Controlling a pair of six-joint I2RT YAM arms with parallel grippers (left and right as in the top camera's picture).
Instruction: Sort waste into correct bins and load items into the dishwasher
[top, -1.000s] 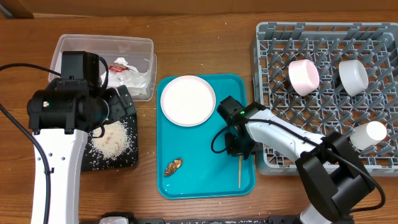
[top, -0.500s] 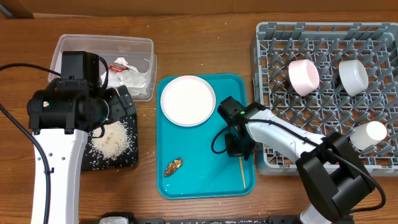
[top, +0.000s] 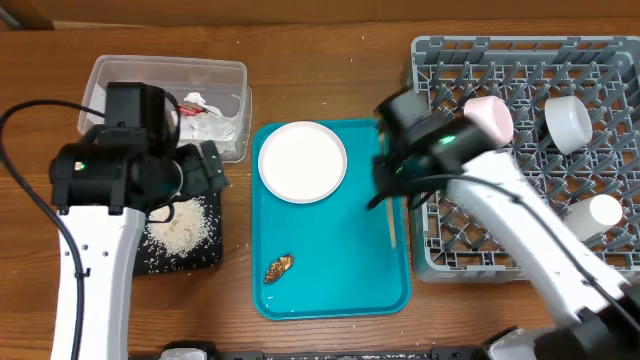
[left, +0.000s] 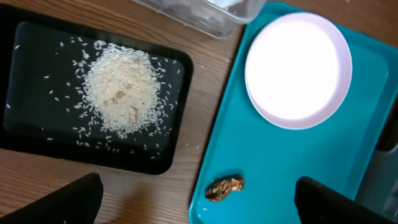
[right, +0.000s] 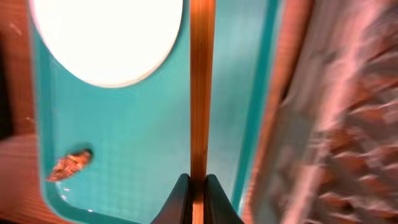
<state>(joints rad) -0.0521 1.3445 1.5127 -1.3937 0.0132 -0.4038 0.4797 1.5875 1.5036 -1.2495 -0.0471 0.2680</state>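
I have the wooden stick (right: 201, 93) pinched tight in the right end effector (right: 198, 186). It is raised off the teal tray (top: 330, 270), close by the dish rack (top: 520, 150), presumably so it can be carried clear. A second ago it lay flat on that tray under a low arm. The plate (top: 302, 161) and brown scrap (top: 279, 267) sit there unchanged. My left end effector (left: 199, 194) hangs wide open and empty beside the rice (left: 121, 90) on the black tray (left: 37, 124).

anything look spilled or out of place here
Loose rice is scattered around its heap in the black tray, and a brown scrap lies alone on the teal tray, outside any bin. The right gripper pinches a wooden stick.
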